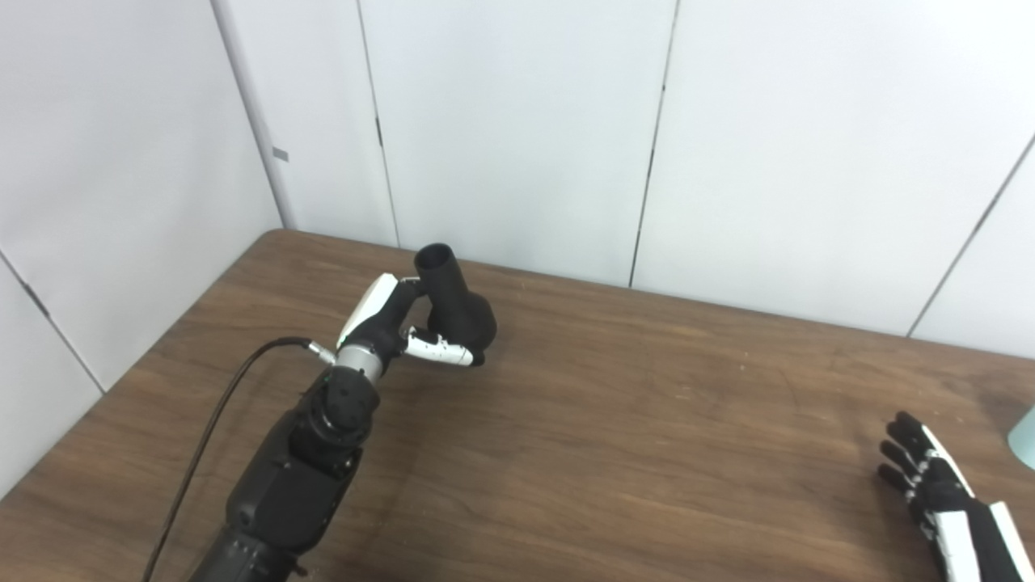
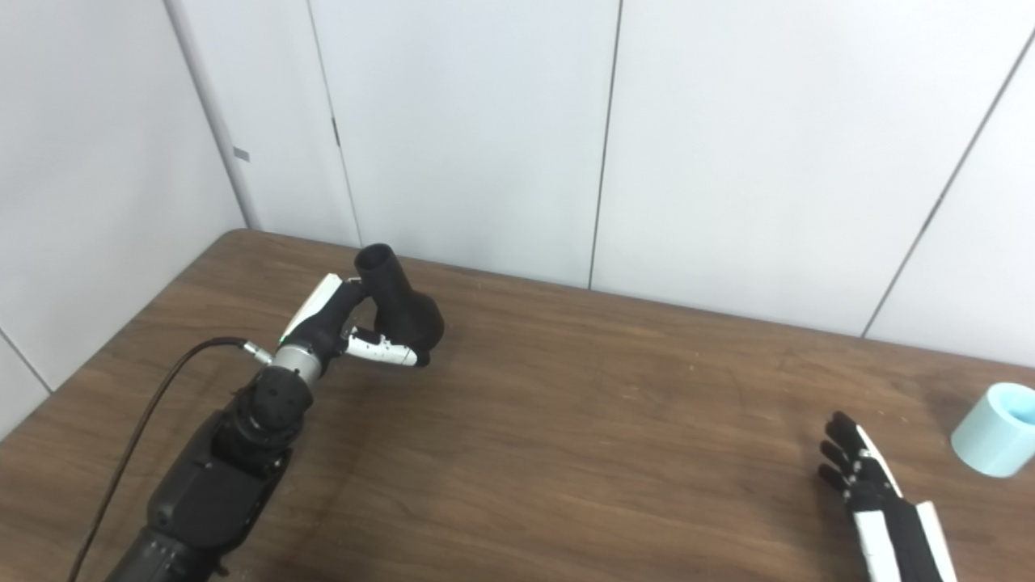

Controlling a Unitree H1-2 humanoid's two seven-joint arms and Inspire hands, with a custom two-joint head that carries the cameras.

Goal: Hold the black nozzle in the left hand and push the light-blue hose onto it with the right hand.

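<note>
done: left hand point(image 2: 340, 327) closed round nozzle point(image 2: 396, 303), lifted above bench point(image 2: 566, 420), open mouth up | left: right hand point(image 2: 869, 493) empty, fingers spread, near hose point(image 2: 993, 430) lying at far right of bench | hose not yet grasped or pushed on

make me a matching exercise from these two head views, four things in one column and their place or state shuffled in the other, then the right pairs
Things
1. black nozzle
2. light-blue hose
3. left hand
4. right hand

Places or states
A. open, holding nothing, low over the table's right side
B. shut on the nozzle
C. lying on the table near its right edge, untouched
D. held above the table with its open end up

Pairs: 1-D, 2-C, 3-B, 4-A
</note>
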